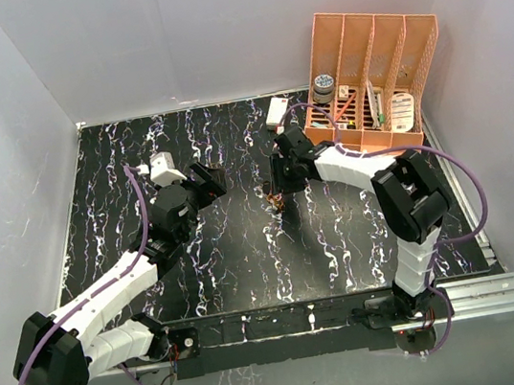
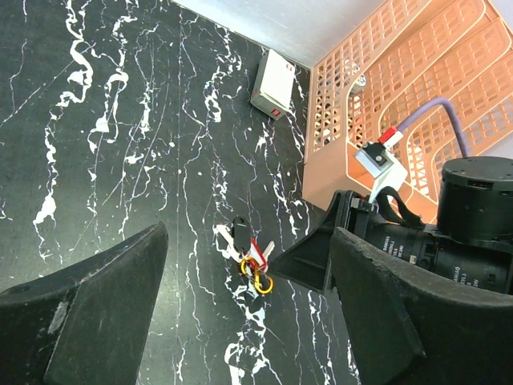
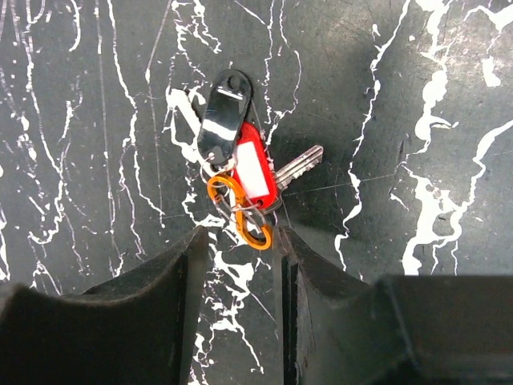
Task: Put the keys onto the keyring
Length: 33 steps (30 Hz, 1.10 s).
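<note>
**Top view.** The right gripper (image 1: 279, 187) sits low over the keys (image 1: 278, 201) at mid-table (image 1: 204, 288). The left gripper (image 1: 205, 183) stands apart to their left. The keys are a mere speck here, and neither gripper's opening can be read.

**Left wrist.** The left gripper is spread wide and holds nothing. The black key (image 2: 239, 233), red key (image 2: 256, 250) and ring (image 2: 261, 281) lie bunched together. A box (image 2: 272, 83) and a rack (image 2: 385, 120) lie beyond.

**Right wrist.** The right gripper (image 3: 240, 241) has its tips close together, flanking the ring's lower end, and contact cannot be judged. The pinch should take that free end alone, clear of the red key. Whether the ring already passes through either key head is hard to make out. The black key's blade is hidden.
</note>
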{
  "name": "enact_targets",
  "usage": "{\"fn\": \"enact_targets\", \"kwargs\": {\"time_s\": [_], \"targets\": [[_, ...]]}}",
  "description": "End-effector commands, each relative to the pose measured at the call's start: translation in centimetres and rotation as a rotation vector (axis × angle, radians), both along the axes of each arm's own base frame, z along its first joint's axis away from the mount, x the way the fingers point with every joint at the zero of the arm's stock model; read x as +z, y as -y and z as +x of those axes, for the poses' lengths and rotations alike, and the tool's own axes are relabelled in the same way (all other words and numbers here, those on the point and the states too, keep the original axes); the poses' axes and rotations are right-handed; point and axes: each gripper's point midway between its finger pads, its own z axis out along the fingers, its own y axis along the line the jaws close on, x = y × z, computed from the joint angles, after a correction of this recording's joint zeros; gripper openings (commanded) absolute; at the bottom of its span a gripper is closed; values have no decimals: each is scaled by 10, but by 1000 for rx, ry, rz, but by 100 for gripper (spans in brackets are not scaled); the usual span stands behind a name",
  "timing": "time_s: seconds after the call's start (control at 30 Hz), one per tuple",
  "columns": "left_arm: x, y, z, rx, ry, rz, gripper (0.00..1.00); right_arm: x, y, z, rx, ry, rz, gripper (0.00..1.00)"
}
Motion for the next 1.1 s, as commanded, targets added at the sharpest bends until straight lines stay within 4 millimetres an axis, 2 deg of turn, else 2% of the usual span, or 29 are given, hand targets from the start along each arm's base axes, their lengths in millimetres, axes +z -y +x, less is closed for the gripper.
{"fn": "enact_targets", "kwargs": {"time_s": [0.0, 0.23, 0.67, 1.07], "targets": [[21, -7, 3, 31, 47, -13, 81, 10, -11, 19, -7, 48, 27, 35], [19, -8, 4, 38, 48, -5, 82, 2, -14, 21, -10, 37, 27, 30], [18, -11, 4, 44, 46, -3, 82, -4, -19, 25, -8, 28, 32, 30], [19, -12, 3, 45, 49, -6, 82, 9, -11, 14, -9, 73, 35, 31]]}}
